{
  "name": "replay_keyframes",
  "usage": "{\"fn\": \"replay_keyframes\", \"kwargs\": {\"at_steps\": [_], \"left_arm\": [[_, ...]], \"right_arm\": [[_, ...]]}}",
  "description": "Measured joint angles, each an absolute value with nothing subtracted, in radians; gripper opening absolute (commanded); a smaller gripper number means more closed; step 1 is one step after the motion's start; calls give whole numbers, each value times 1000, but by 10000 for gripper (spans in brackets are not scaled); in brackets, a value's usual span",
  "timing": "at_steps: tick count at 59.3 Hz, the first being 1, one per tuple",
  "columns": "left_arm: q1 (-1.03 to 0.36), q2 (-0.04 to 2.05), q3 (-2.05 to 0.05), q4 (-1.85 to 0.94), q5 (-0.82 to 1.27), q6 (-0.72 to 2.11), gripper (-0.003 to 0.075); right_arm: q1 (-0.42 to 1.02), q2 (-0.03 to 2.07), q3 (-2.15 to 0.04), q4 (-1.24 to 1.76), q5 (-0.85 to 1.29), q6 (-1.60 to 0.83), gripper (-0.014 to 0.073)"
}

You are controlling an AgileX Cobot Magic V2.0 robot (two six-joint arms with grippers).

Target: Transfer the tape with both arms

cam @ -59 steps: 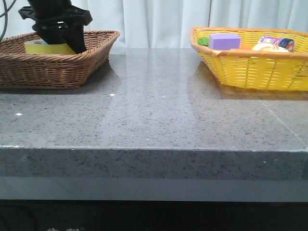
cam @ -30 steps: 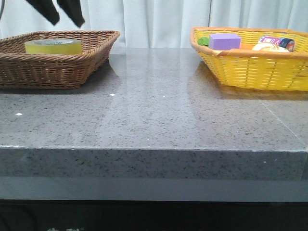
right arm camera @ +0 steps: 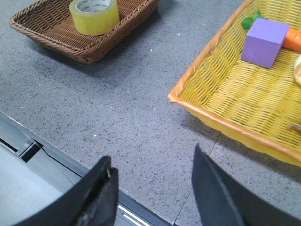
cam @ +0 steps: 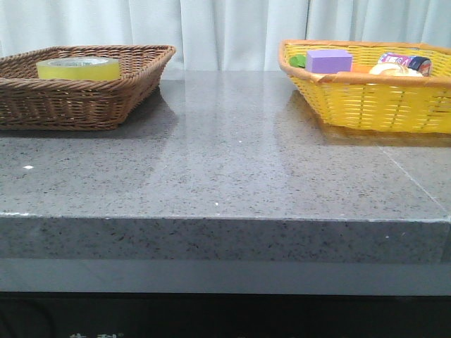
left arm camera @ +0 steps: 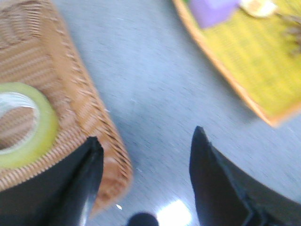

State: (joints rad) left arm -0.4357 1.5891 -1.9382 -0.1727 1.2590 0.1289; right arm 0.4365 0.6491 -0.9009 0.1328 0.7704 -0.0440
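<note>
The tape [cam: 78, 68], a yellow translucent roll with a pale core, lies flat in the brown wicker basket [cam: 106, 98] at the far left of the table. It also shows in the left wrist view [left arm camera: 28, 125] and the right wrist view [right arm camera: 94, 15]. Neither arm appears in the front view. My left gripper [left arm camera: 146, 141] hangs open and empty above the basket's corner and the table, apart from the roll. My right gripper [right arm camera: 153, 165] is open and empty over the table's front edge.
A yellow wicker basket [cam: 366, 98] at the far right holds a purple block [cam: 328, 60], a carrot [right arm camera: 294, 38] and other small items. Grey speckled tabletop [cam: 232, 155] stretches between the two baskets. A white curtain hangs behind.
The left gripper has risen from the brown basket, leaving the tape there, and has gone up out of the front view. The tape has not moved since.
</note>
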Motion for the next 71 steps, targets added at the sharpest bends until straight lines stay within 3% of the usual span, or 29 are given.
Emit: {"fn": "replay_keyframes", "kwargs": {"at_steps": [13, 35, 62, 65, 71], "left_arm": [[-534, 1314, -1599, -129, 1180, 129, 365], [-539, 917, -1096, -109, 930, 115, 365], [-539, 669, -905, -19, 882, -5, 362], [-539, 667, -903, -20, 882, -5, 339], [-539, 667, -903, -17, 880, -5, 229]], "right_arm": [[436, 649, -901, 133, 770, -44, 394], [436, 649, -901, 70, 804, 20, 394], [432, 649, -901, -46, 889, 158, 390], [432, 649, -901, -46, 891, 160, 358], [432, 649, -901, -48, 891, 160, 199]]}}
